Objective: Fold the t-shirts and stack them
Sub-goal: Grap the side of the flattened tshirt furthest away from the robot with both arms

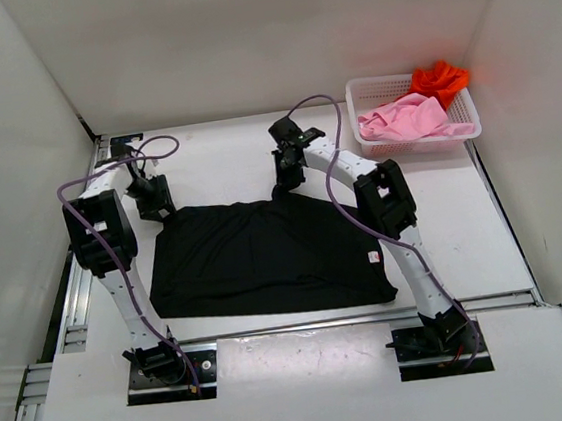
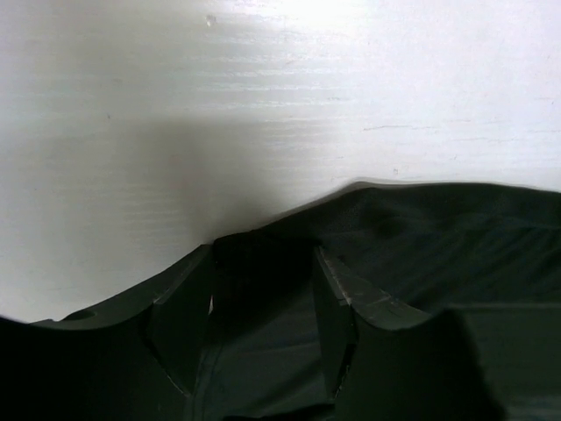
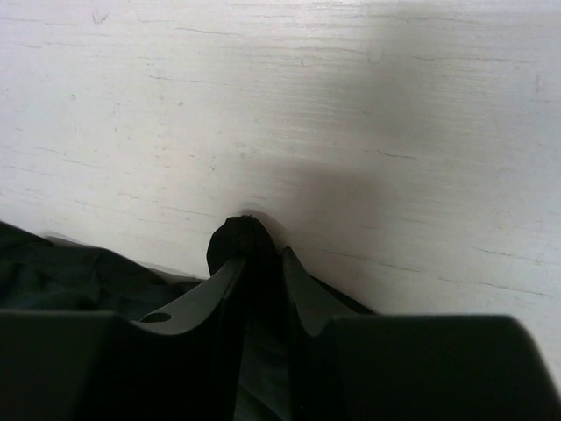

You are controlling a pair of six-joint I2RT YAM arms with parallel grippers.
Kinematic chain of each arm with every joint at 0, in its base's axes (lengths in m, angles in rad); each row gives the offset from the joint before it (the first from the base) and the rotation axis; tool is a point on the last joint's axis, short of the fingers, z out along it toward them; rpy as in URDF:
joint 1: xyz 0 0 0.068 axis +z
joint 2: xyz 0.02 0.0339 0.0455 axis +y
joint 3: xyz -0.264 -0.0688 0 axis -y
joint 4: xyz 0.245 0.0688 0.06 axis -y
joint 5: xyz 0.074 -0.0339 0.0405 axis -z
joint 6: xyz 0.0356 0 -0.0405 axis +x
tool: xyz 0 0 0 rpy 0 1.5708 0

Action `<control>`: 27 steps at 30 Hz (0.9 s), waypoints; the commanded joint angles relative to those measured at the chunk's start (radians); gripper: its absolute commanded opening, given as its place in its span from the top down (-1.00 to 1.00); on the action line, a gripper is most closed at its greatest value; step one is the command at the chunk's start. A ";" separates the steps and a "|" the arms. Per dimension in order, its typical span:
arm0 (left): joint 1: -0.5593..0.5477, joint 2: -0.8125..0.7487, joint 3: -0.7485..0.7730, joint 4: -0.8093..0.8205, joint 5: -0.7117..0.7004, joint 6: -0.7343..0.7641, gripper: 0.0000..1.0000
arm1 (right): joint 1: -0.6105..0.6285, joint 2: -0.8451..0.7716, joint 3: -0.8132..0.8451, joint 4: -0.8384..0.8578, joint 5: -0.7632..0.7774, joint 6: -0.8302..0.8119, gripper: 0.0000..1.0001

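Note:
A black t-shirt (image 1: 266, 257) lies spread flat on the white table between the arms. My left gripper (image 1: 160, 211) is down at its far left corner. In the left wrist view the fingers (image 2: 337, 289) of this gripper (image 2: 263, 254) stand apart, straddling the shirt's edge (image 2: 438, 237). My right gripper (image 1: 285, 188) is near the middle of the shirt's far edge. In the right wrist view it (image 3: 261, 257) is pinched on a small bunch of the black cloth (image 3: 237, 235). A light pink t-shirt (image 1: 412, 118) and an orange-red t-shirt (image 1: 438, 78) lie crumpled in the basket.
The white mesh basket (image 1: 368, 85) stands at the back right of the table. White walls close in the back and both sides. Purple cables loop over both arms.

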 commanded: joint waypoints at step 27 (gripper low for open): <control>-0.150 -0.491 -0.437 -0.099 -0.339 0.001 0.80 | 0.217 -0.845 -1.030 0.060 0.123 0.007 0.36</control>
